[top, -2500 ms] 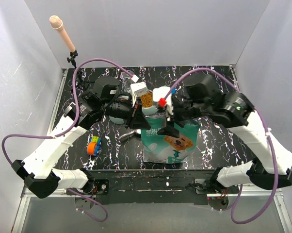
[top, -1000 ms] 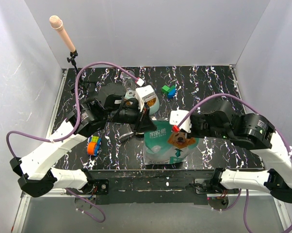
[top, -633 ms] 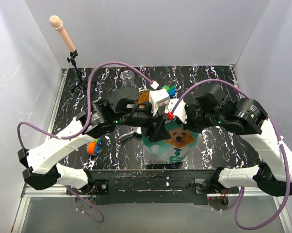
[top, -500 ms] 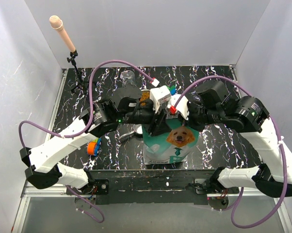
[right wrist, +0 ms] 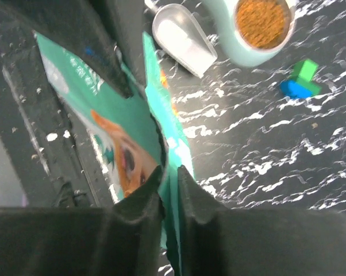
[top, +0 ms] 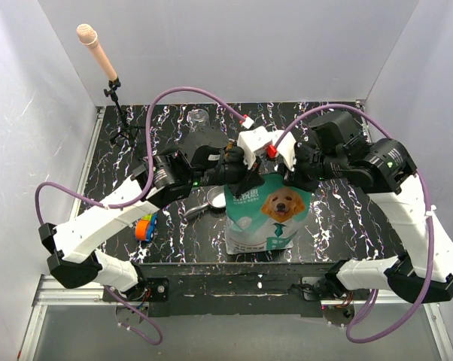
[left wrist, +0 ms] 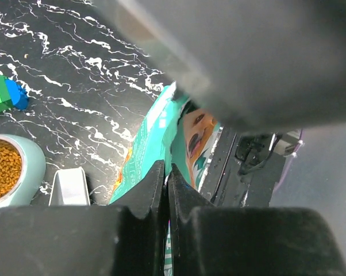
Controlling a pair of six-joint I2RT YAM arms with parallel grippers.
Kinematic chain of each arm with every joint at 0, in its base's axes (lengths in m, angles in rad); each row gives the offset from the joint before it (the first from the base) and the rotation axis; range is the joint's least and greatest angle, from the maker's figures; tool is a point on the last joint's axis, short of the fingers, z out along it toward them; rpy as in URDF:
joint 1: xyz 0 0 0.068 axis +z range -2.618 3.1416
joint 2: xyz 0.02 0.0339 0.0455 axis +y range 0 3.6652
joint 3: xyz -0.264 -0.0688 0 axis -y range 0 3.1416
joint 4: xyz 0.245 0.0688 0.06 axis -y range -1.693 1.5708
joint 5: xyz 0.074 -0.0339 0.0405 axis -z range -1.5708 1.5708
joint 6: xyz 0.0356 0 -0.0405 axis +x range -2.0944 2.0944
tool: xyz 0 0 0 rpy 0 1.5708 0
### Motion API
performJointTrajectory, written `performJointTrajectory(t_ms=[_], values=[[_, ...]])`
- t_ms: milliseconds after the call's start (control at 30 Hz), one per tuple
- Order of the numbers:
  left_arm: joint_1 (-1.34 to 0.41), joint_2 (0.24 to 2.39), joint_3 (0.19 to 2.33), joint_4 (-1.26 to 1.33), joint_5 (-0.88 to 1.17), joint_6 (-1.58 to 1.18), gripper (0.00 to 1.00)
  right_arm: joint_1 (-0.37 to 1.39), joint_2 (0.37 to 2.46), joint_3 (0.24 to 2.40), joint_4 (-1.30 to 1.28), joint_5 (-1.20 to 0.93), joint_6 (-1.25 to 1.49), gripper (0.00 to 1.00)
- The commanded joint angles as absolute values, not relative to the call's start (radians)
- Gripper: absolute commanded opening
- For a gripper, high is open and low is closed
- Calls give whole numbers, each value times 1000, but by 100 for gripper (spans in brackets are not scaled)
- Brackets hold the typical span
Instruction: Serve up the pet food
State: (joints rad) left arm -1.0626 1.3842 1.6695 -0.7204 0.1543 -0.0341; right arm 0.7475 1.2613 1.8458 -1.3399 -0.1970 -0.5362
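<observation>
Here, the left gripper [left wrist: 165, 179] and right gripper [right wrist: 169, 183] are each clamped on the top edge of the teal bag [top: 270, 218], frame centre. The pet food [right wrist: 262, 20] lies in the pale bowl [right wrist: 228, 39], upper right of the right wrist view, beside the metal scoop [right wrist: 183, 38].

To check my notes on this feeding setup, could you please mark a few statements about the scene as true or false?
1. The left claw and right claw each pinch the bag's top edge. True.
2. The scoop is heaped with kibble. False: it lies empty on the table.
3. The bowl holds pet food. True.
4. The green and blue blocks sit inside the bowl. False: they lie on the table, apart from it.
</observation>
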Motion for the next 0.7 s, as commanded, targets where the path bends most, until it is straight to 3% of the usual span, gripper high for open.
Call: performJointTrajectory(t_ms=[0,167,333,433,467,500,667], values=[[-1071,1385,1746,-746,201,11,0,741,1186,1882,-1126,-225,-548,34],[-1069,1374,1724,-709,218,-34,0,802,1131,1741,-985,-247,-531,46],[-1069,1376,1729,-696,239,-58,0,862,1183,1755,-996,-218,-552,47],[-1069,1374,1723,-700,244,-67,0,887,1193,1750,-956,-102,-549,38],[-1069,1367,1711,-695,239,-71,0,891,1193,1750,-951,-65,-551,25],[-1069,1361,1701,-690,238,-74,0,890,1192,1753,-959,-39,-552,2],[-1069,1328,1671,-690,221,-80,0,888,1152,1746,-1032,47,-551,1]])
